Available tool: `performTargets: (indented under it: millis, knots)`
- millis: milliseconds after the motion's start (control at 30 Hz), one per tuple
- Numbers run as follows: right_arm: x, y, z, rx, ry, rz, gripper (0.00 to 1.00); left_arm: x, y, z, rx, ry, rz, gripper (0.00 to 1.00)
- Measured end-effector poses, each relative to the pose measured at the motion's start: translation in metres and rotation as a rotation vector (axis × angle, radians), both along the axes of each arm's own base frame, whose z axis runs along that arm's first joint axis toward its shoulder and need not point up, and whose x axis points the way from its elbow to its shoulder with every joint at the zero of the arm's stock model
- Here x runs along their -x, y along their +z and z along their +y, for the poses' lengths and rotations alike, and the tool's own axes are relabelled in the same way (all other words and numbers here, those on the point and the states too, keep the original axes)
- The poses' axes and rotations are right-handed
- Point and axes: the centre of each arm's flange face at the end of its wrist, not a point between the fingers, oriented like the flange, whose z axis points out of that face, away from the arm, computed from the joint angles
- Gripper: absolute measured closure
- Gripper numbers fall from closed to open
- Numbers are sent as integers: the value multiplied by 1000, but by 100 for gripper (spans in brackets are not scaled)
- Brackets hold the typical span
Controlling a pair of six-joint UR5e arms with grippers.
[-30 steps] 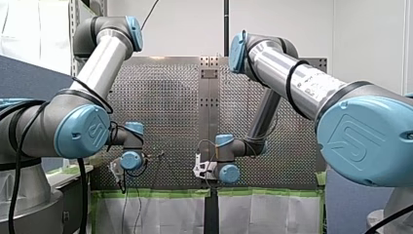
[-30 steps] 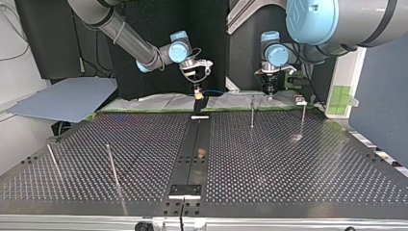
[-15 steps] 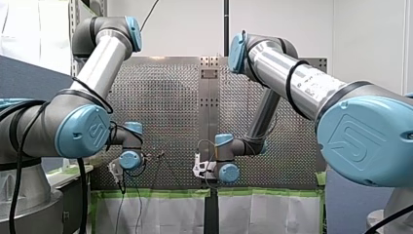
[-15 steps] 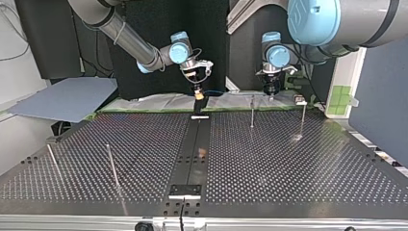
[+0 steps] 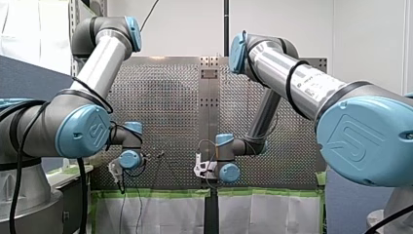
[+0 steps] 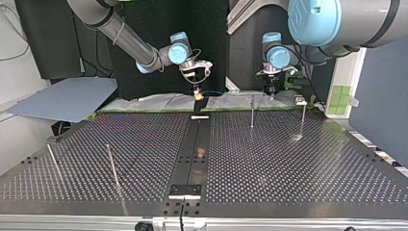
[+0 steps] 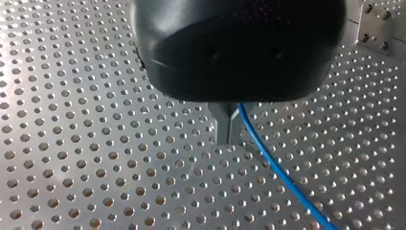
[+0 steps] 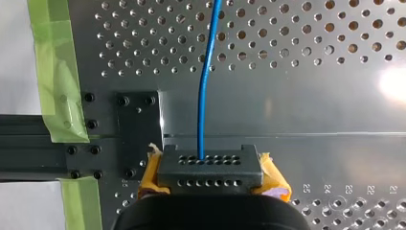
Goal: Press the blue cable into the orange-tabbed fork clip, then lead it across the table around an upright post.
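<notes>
My right gripper holds the black block with holes and my left gripper (image 7: 229,128) pinches the blue cable (image 7: 282,178), which runs ahead

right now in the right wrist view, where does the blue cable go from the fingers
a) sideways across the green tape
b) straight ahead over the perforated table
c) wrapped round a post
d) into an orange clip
b: the blue cable comes out of the black block in my right gripper and runs straight ahead over the perforated table, clear of the green tape.
</notes>
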Motion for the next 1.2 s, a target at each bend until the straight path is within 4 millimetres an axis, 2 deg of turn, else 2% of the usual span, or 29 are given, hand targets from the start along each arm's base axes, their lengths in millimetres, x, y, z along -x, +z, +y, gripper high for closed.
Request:
performTargets:
  millis: [367, 867, 1067, 1200]
  knots:
    - [-4, 1, 2, -1, 6, 1, 98, 2, -1, 1, -19, 3, 9, 100]
    - [5, -1, -8, -7, -14, 6, 98, 1, 0, -2, -13, -31, 4, 100]
    - [9, -2, -11, -13, -21, 11, 98, -5, 0, -5, -7, -49, -1, 100]
    - [11, -2, -12, -18, -23, 15, 98, -12, -10, -5, -13, -60, 23, 100]
